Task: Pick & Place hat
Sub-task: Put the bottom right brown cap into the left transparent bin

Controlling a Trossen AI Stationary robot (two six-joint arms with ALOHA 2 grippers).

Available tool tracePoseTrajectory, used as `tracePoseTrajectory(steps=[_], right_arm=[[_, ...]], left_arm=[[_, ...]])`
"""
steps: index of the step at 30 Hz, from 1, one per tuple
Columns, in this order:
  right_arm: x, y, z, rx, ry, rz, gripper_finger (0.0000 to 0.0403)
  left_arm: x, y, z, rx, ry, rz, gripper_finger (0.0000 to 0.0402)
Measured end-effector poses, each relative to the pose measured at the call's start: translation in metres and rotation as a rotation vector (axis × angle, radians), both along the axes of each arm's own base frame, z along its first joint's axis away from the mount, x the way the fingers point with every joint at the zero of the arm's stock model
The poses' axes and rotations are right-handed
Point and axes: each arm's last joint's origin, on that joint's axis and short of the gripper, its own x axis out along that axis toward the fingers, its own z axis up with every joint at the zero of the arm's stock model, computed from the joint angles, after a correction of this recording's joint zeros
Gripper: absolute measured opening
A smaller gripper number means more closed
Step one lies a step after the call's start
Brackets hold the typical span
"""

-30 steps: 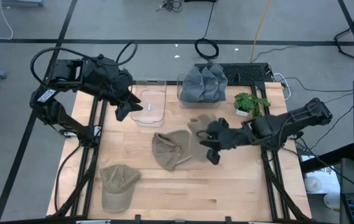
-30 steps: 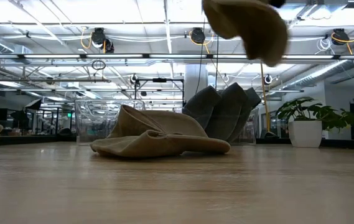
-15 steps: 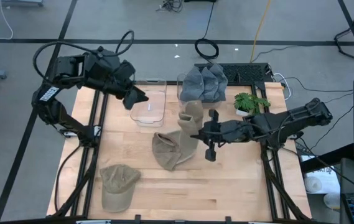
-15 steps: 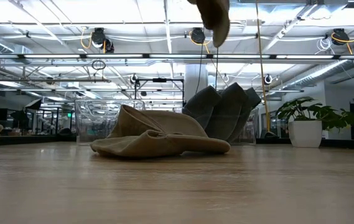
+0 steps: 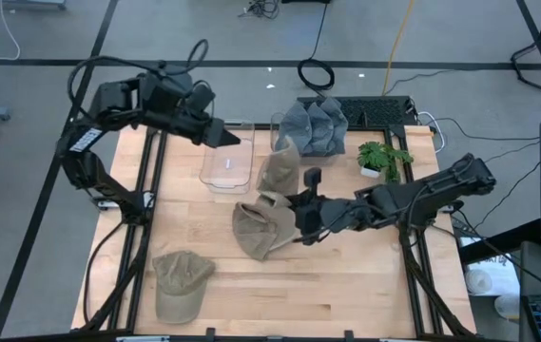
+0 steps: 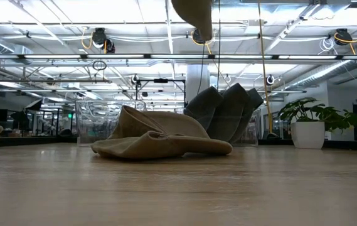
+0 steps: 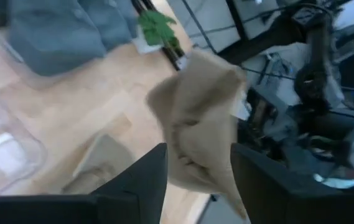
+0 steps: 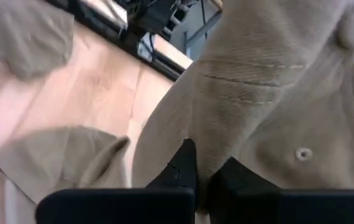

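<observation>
Tan cloth hat (image 5: 279, 168) hangs in the air, pinched in my right gripper (image 5: 298, 214), whose fingers are clamped tight on its fabric; in my right wrist view it fills most of the sight just past my fingertips (image 8: 186, 163). Below my gripper a second tan hat (image 5: 257, 228) lies crumpled on the wooden table (image 5: 365, 285). To the left of the lifted hat sits a clear plastic bin (image 5: 228, 160), and my left gripper (image 5: 229, 138) hovers over its far side, fingers partly apart and holding nothing. Near me, well off to the side, lies a third tan cap (image 5: 179, 283).
</observation>
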Motion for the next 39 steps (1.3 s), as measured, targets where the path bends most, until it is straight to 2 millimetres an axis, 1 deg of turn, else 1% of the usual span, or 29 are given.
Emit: tracePoseTrajectory(steps=[2, 3, 6, 12, 15, 19, 23, 28, 37, 39], right_arm=[[0.005, 0.0, -0.003, -0.034, 0.015, 0.011, 0.0], [0.007, 0.0, -0.005, -0.05, 0.028, 0.014, 0.0], [0.008, 0.0, -0.006, -0.071, 0.041, 0.021, 0.0], [0.007, -0.001, -0.004, -0.115, 0.042, 0.031, 0.0], [0.006, -0.001, -0.002, -0.119, 0.033, 0.033, 0.0], [0.006, -0.001, -0.004, -0.124, 0.05, 0.034, 0.0], [0.005, -0.001, -0.004, -0.126, 0.055, 0.034, 0.0], [0.005, -0.001, -0.004, -0.13, 0.061, 0.036, 0.0], [0.005, -0.001, -0.004, -0.123, 0.056, 0.036, 0.0], [0.006, -0.001, -0.003, -0.12, 0.049, 0.036, 0.0]], left_arm=[[0.01, 0.0, -0.001, -0.028, -0.024, -0.017, 0.019], [0.012, -0.001, 0.0, -0.047, -0.035, -0.031, 0.0196], [0.016, -0.003, -0.003, -0.088, -0.03, -0.066, 0.0225], [0.035, -0.01, -0.013, -0.142, 0.013, -0.101, 0.0281], [0.043, -0.014, -0.018, -0.168, 0.031, -0.114, 0.0297], [0.055, -0.02, -0.025, -0.184, 0.058, -0.147, 0.0309], [0.06, -0.028, -0.029, -0.201, 0.082, -0.162, 0.0311], [0.062, -0.037, -0.031, -0.204, 0.096, -0.186, 0.0299], [0.061, -0.036, -0.032, -0.162, 0.117, -0.121, 0.0268], [0.065, -0.036, -0.035, -0.144, 0.124, -0.115, 0.0263]])
